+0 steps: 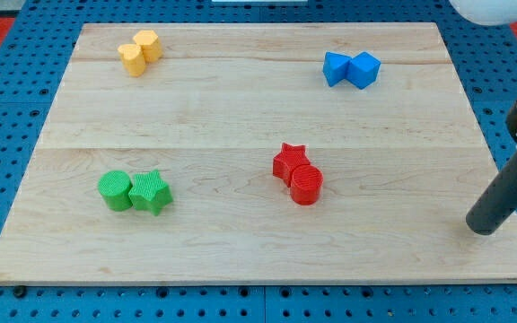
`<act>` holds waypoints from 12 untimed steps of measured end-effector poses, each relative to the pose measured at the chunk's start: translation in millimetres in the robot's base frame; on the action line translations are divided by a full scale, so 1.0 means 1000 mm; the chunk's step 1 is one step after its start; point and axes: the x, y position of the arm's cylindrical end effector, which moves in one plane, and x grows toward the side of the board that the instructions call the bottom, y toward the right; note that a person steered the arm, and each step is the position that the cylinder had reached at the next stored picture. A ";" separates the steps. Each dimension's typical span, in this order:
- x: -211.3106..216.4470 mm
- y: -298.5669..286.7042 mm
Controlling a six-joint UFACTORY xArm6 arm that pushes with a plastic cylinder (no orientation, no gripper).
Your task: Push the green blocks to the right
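A green round block point(113, 189) and a green star block point(151, 191) sit touching side by side at the lower left of the wooden board point(240, 108). My tip point(483, 225) rests on the board near its right edge, low in the view, far to the right of the green blocks. The dark rod slants up to the view's right.
A red star block point(289, 161) touches a red round block point(306, 185) near the middle. Two yellow blocks point(139, 51) sit at the top left. Two blue blocks point(351, 69) sit at the top right. A blue pegboard point(7, 135) surrounds the board.
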 end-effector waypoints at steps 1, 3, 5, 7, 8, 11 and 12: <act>0.022 -0.040; 0.029 -0.093; 0.027 -0.107; 0.027 -0.267; 0.000 -0.370; -0.048 -0.422; -0.057 -0.378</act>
